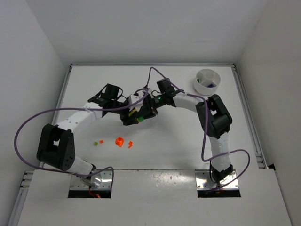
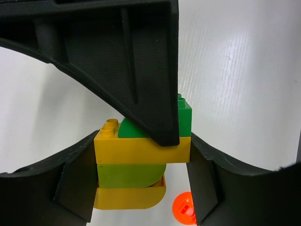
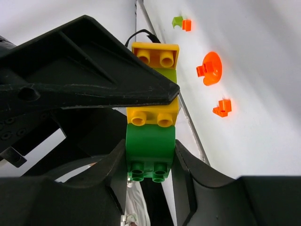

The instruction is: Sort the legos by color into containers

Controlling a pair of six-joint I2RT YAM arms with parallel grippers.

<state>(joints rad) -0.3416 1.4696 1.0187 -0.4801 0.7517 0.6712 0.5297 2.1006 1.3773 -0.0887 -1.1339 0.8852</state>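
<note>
- The left tool (image 2: 141,188) and right tool (image 3: 150,160) meet tip to tip on one stack (image 1: 135,117); both pairs of jaws are filled by it.
- The right tool's finger (image 2: 117,61) crosses just ahead of the left tool, blocking the way forward; the left tool's finger (image 3: 94,84) bars the right tool likewise.
- Right of the left tool: the right tool.
- Beyond its tips lies an orange disc (image 2: 184,209), with loose bits (image 3: 222,108) near, gaps between them.
- The dish (image 1: 207,80) stands well behind the right tool.
</note>
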